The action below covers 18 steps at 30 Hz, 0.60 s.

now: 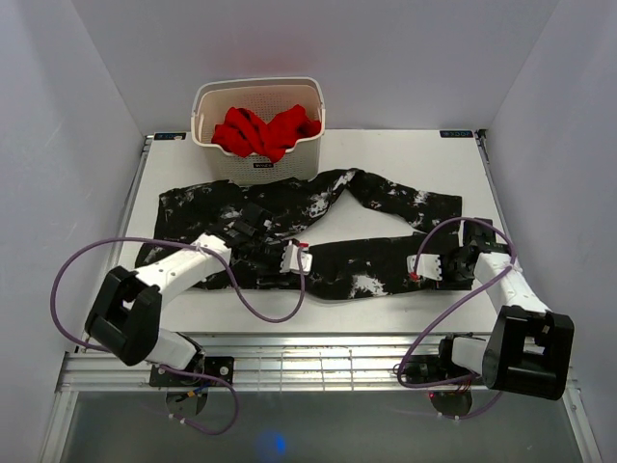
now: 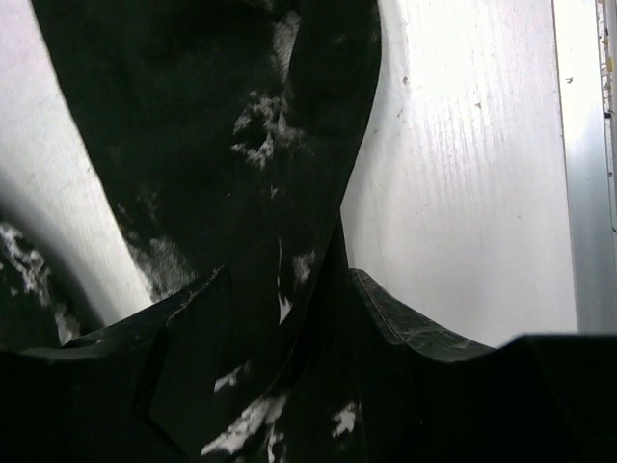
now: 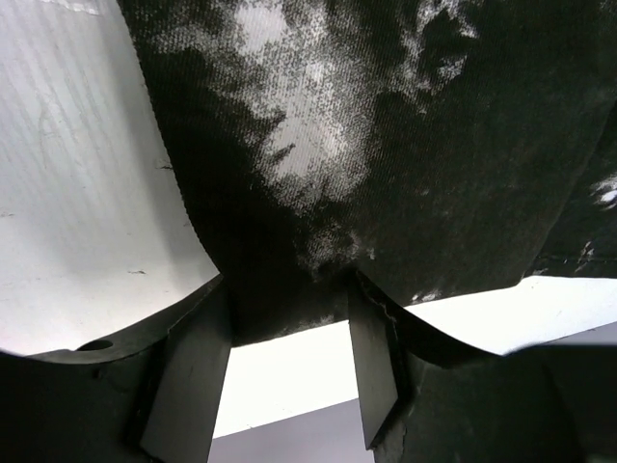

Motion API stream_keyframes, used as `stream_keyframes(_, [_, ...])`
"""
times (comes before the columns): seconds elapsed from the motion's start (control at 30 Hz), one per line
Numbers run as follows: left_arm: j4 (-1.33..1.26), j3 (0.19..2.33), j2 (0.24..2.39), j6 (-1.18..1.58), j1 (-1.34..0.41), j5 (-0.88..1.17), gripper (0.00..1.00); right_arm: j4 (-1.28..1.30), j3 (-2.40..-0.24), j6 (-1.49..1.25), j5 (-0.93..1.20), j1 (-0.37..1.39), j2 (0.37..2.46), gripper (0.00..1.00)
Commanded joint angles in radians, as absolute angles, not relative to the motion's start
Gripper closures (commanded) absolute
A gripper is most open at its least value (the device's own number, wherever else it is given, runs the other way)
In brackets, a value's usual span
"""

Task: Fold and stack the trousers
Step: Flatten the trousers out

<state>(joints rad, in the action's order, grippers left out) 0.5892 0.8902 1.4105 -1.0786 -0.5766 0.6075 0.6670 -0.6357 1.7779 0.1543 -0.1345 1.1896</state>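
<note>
- Fingers of the left gripper fill the bottom of its wrist view, with a ridge of the trousers bunched between them. The cloth is only straddled, not yet pinched. A shallow bite could let the cloth slide out on the lift.
- At the right gripper the jaws stand partly apart, the hem lying just between the tips and the bare table showing through the gap behind. So little cloth sits there that a close might catch only the edge, or miss it.
- From above, the trousers lie spread across the middle of the table in a loose bend, reaching toward 9 and 3 o'clock. The left gripper sits at about 6 o'clock on the near leg and the right at about 4 o'clock.
- Uneven holds look like the chief risk, since one side rising without the other would drag the cloth askew and leave a crooked fold.
- Where the cloth lies doubled, only the top layer may be caught.
- At 12 o'clock the basket, holding a red garment, stands just beside the far edge of the trousers. A long carry that way could bump it.
- Looped at 7 o'clock, the purple cable of the left arm could snag the near hem.
</note>
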Motion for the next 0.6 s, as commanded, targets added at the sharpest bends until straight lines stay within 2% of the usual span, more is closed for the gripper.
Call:
stream_keyframes(0.0, [0.538,0.928,1.445,-1.123,-0.627,0.586,0.39,0.624,-0.695,1.761,0.153,-0.133,1.216,0.46])
stream_keyframes(0.03, [0.538,0.930,1.468,-1.134,-0.632,0.577,0.44,0.623,-0.701,1.761,0.156,-0.133,1.232,0.46])
stream_keyframes(0.17, [0.563,0.940,1.511,-1.164,-0.647,0.575,0.53,0.624,-0.727,1.764,0.152,-0.133,1.273,0.56])
stream_keyframes(0.23, [0.578,0.942,1.523,-1.166,-0.646,0.572,0.56,0.634,-0.742,1.767,0.147,-0.133,1.285,0.67])
stream_keyframes(0.27, [0.584,0.940,1.532,-1.169,-0.647,0.572,0.58,0.637,-0.744,1.767,0.141,-0.133,1.293,0.77])
stream_keyframes(0.3, [0.589,0.939,1.535,-1.170,-0.647,0.569,0.66,0.629,-0.745,1.767,0.143,-0.133,1.292,0.92])
stream_keyframes(0.37, [0.588,0.936,1.543,-1.163,-0.647,0.563,0.78,0.632,-0.749,1.767,0.146,-0.133,1.287,0.92])
stream_keyframes(0.4, [0.578,0.936,1.548,-1.149,-0.647,0.552,0.90,0.637,-0.753,1.763,0.149,-0.133,1.287,0.92])
stream_keyframes(0.43, [0.571,0.934,1.545,-1.137,-0.647,0.549,0.95,0.643,-0.771,1.756,0.150,-0.133,1.285,0.92])
stream_keyframes(0.47, [0.560,0.934,1.540,-1.123,-0.646,0.543,0.99,0.653,-0.784,1.741,0.146,-0.133,1.285,0.92])
stream_keyframes(0.57, [0.511,0.927,1.491,-1.062,-0.635,0.534,1.00,0.696,-0.840,1.727,0.140,-0.144,1.273,0.92])
